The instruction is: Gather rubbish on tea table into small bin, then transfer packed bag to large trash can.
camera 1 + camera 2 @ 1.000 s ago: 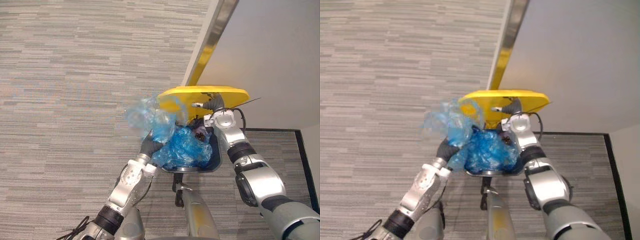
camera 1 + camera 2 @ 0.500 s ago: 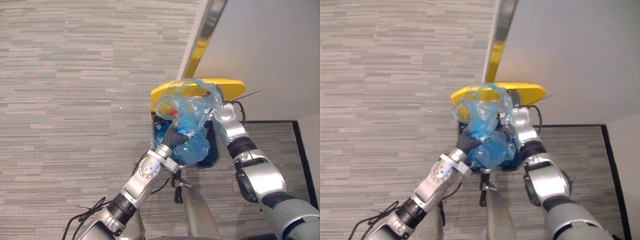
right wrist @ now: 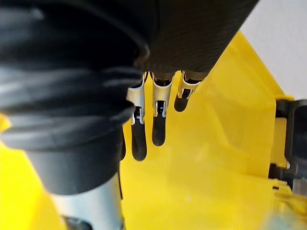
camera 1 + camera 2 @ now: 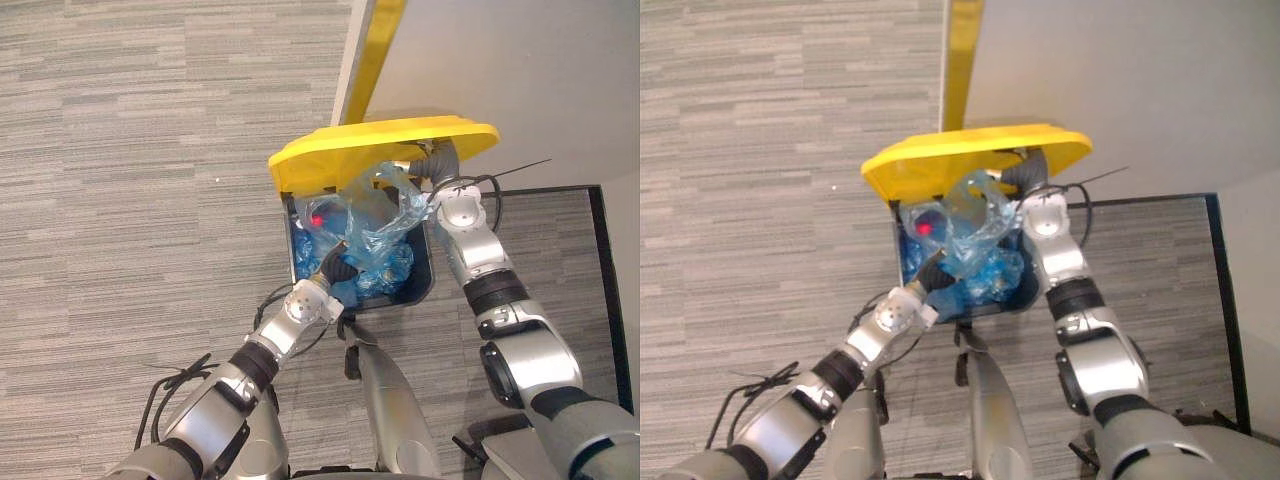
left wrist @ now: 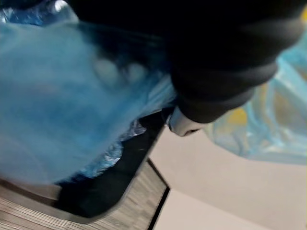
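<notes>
Pressing the yellow lid [image 4: 380,145] with straight fingers [image 3: 139,141], right hand [image 3: 160,103]; left hand [image 4: 335,269] in the blue bag [image 4: 378,228], grip unclear.

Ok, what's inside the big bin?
A crumpled blue liner and, above it at the mouth, the clear blue bag with something red inside. The left hand reaches in; the bottom of the bin is covered.
</notes>
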`<state>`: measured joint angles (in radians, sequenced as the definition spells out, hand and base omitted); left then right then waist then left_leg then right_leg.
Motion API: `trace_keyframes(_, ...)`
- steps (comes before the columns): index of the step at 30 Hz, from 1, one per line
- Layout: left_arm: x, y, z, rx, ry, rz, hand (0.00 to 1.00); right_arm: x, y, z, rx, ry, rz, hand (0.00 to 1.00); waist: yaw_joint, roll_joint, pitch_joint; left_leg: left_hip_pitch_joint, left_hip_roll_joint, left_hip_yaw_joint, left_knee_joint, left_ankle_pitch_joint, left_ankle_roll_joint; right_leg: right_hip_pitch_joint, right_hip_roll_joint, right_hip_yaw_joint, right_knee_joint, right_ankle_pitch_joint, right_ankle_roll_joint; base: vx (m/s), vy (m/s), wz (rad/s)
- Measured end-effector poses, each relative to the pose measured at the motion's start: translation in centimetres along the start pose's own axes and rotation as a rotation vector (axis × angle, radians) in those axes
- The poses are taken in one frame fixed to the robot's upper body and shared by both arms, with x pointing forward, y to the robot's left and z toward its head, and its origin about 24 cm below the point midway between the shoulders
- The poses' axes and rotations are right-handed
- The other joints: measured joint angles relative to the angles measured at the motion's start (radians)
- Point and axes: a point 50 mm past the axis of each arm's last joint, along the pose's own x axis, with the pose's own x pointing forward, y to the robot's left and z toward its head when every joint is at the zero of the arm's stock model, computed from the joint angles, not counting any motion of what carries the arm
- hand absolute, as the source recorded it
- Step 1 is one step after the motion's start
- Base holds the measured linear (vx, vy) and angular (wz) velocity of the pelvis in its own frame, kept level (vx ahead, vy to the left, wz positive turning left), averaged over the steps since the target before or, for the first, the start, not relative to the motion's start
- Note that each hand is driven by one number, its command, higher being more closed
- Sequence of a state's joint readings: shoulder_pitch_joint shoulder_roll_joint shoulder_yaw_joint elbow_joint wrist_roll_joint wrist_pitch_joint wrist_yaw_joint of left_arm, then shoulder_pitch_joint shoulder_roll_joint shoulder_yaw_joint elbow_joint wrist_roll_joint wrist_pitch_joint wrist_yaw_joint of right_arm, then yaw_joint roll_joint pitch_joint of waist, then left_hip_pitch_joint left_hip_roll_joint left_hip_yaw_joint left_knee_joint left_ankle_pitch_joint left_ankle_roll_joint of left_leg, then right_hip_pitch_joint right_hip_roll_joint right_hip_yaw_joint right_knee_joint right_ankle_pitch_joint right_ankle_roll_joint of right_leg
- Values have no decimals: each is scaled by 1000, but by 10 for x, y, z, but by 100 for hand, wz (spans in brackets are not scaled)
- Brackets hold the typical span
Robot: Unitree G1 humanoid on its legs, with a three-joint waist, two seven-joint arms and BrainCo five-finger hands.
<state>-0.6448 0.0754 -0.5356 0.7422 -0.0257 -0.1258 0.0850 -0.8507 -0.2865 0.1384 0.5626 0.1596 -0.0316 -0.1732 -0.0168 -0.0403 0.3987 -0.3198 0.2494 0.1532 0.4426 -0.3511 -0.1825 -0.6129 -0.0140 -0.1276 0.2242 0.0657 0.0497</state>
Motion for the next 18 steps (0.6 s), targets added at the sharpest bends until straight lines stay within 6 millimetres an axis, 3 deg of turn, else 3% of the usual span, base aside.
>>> trace_keyframes(5,1,1,-15,53,94,36,0,-5,16,8,52,-47,30,0,0,0,0,-21,12,6,-3,3,-8,-26,13,0,-1,1,-2,37,-20,-6)
trace_keyframes(11,1,3,-17,66,118,88,0,-10,23,15,66,-87,60,0,0,0,0,-21,12,31,-18,6,-12,-49,15,17,4,2,-3,60,4,-9)
trace_keyframes(18,-7,-1,-37,62,206,102,0,-16,28,4,50,-55,93,0,4,-1,-7,34,1,40,-63,29,-13,-11,11,21,0,1,-4,31,5,1)
